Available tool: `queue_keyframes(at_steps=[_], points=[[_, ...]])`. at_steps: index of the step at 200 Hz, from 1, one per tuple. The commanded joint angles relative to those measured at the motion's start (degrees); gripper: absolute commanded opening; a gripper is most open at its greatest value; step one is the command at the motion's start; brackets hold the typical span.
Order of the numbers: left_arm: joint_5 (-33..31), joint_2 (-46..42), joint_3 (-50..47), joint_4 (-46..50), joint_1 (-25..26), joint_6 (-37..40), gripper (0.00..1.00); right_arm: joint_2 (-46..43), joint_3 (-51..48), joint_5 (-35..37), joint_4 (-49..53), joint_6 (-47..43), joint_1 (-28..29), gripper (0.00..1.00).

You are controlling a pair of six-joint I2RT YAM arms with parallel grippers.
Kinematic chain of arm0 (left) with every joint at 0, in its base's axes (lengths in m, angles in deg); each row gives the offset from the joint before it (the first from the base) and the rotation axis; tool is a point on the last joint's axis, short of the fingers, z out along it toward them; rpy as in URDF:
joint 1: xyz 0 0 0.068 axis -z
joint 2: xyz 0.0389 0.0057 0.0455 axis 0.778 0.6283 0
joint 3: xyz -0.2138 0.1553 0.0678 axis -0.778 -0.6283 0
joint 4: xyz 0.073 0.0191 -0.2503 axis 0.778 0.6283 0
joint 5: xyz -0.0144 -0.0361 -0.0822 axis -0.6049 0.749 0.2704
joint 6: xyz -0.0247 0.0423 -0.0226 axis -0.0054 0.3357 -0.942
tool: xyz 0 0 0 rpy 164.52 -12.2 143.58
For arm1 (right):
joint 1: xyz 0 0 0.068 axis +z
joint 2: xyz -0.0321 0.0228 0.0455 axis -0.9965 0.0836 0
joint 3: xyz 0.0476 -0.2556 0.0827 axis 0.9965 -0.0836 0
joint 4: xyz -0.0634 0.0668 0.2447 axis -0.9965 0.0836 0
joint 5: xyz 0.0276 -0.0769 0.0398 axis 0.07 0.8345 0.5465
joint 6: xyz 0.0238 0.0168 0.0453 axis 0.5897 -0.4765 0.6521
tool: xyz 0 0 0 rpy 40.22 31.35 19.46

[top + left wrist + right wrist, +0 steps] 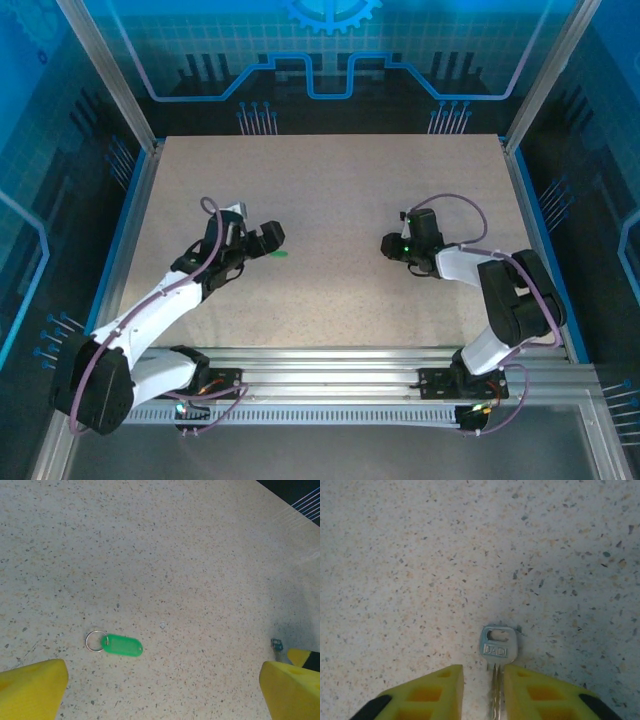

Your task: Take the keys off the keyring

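Observation:
A silver keyring [95,641] with a green plastic tag [123,646] lies flat on the speckled table. My left gripper [160,682] hovers over it, open wide, with the ring and tag left of the gap's middle. In the top view the green tag [281,253] shows just right of the left gripper [268,238]. A single silver key [498,647] lies apart from the ring, its head pointing away. Its blade runs between the yellow fingers [540,692] of my right gripper [482,685], close against the right finger with a gap to the left one. The right gripper [390,245] is open.
The table [330,180] is bare speckled beige, framed by metal rails and blue walls. The two grippers face each other across the middle with a wide stretch of table between them. The right gripper's yellow finger [299,656] shows at the edge of the left wrist view.

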Motion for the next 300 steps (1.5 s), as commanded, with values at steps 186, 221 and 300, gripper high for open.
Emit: queue_keyframes(at_steps=[186, 221, 300], points=[[-29.2, 4.1, -19.8, -42.0, -9.9, 35.1, 0.99, -13.6, -9.3, 44.6, -17.2, -24.3, -6.3, 1.00], [-25.5, 14.5, -20.8, -59.1, -13.1, 33.7, 0.99, -8.1, -14.1, 36.7, -34.5, -27.5, -6.8, 1.00], [-14.6, 25.5, -21.2, -70.1, -15.2, 35.3, 0.99, -2.8, -23.4, 22.5, -57.2, -33.3, -7.4, 1.00]])
